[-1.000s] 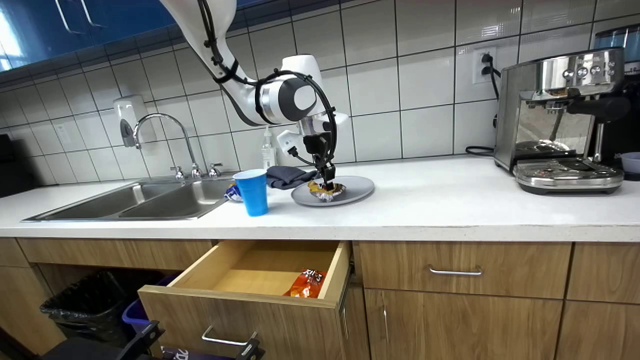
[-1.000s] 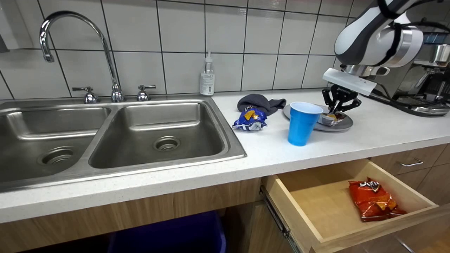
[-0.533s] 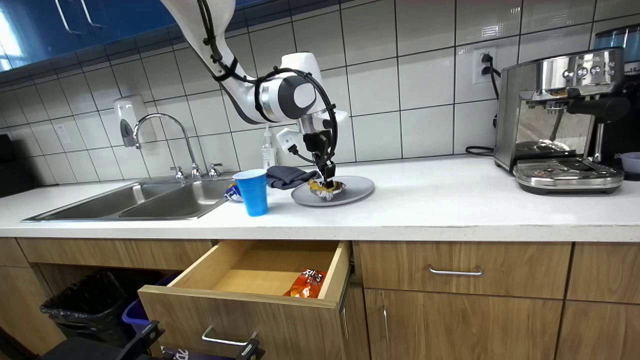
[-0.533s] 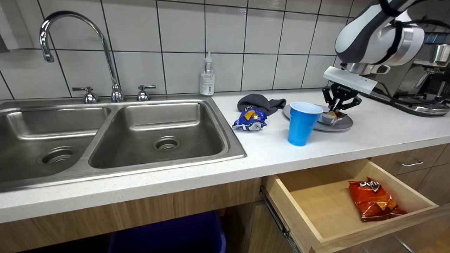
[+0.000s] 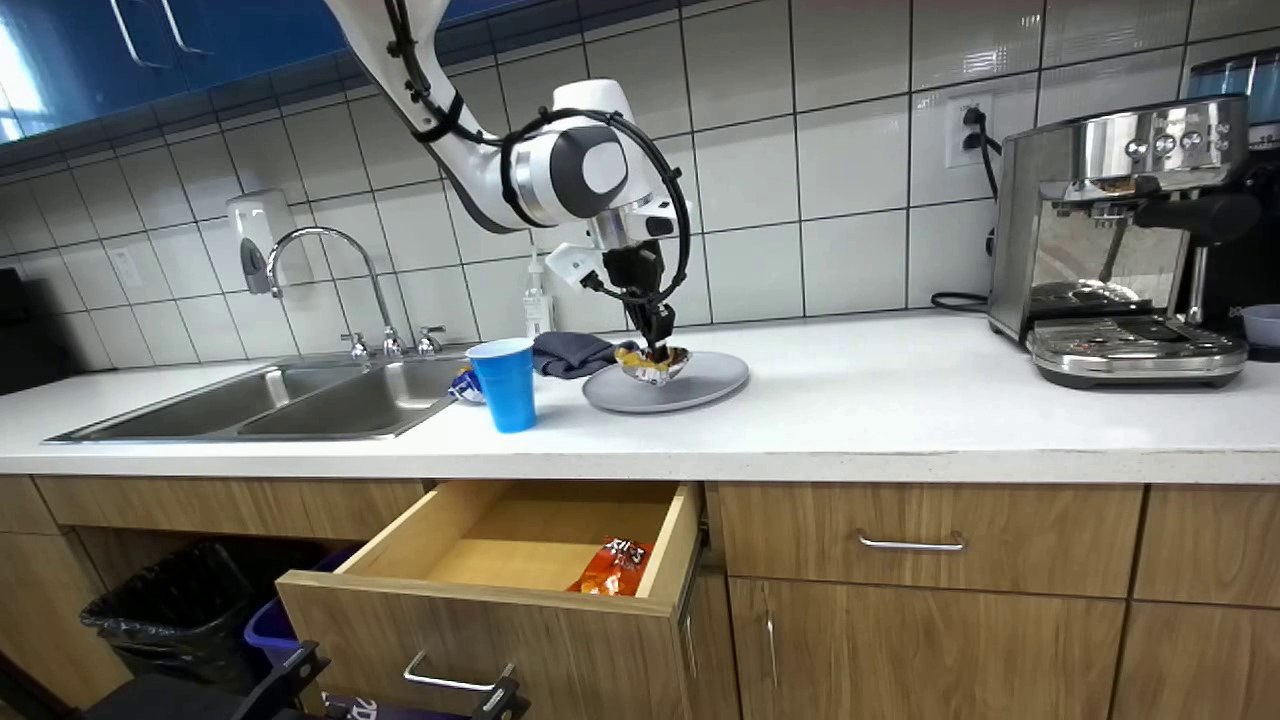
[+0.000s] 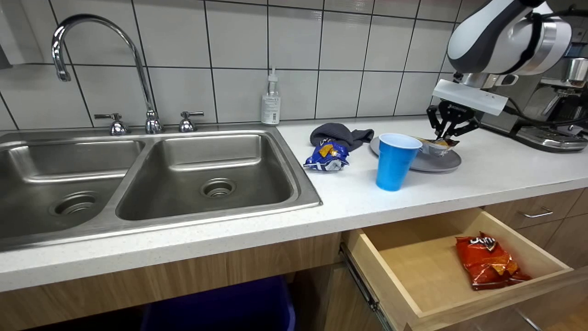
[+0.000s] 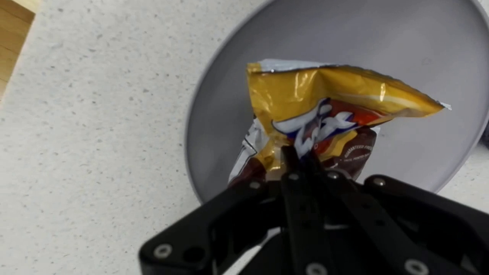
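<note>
Over a smooth round grey plate (image 7: 225,107), the gripper (image 7: 300,156) tight on a glossy, crinkly bag (image 7: 313,95)

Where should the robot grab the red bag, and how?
Probably straight down from above, pinching the red bag across its middle. It lies near a front corner of the open drawer, walls close on two sides, so coming in there looks cramped. The gripper is busy holding the yellow bag.

White-and-grey arm (image 5: 475,175), black tool (image 7: 301,159)

Blue cup (image 6: 396,166), coffee machine (image 5: 1110,240), perhaps a bowl (image 5: 1264,325)
</note>
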Robot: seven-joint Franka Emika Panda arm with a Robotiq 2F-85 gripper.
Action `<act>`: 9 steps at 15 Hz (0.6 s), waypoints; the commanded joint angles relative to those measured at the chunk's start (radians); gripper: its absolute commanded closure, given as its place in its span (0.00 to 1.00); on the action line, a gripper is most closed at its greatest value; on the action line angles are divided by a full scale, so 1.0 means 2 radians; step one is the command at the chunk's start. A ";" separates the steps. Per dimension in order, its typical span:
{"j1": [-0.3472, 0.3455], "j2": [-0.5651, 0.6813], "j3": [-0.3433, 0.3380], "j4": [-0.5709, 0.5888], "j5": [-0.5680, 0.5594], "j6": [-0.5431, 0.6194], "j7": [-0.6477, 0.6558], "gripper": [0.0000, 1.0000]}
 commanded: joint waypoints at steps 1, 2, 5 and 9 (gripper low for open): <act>-0.009 -0.036 0.002 -0.041 -0.016 0.012 -0.032 0.99; -0.010 -0.042 0.002 -0.049 -0.018 0.016 -0.038 0.99; -0.014 -0.057 0.001 -0.069 -0.022 0.027 -0.052 0.99; -0.018 -0.083 0.003 -0.104 -0.026 0.042 -0.076 0.99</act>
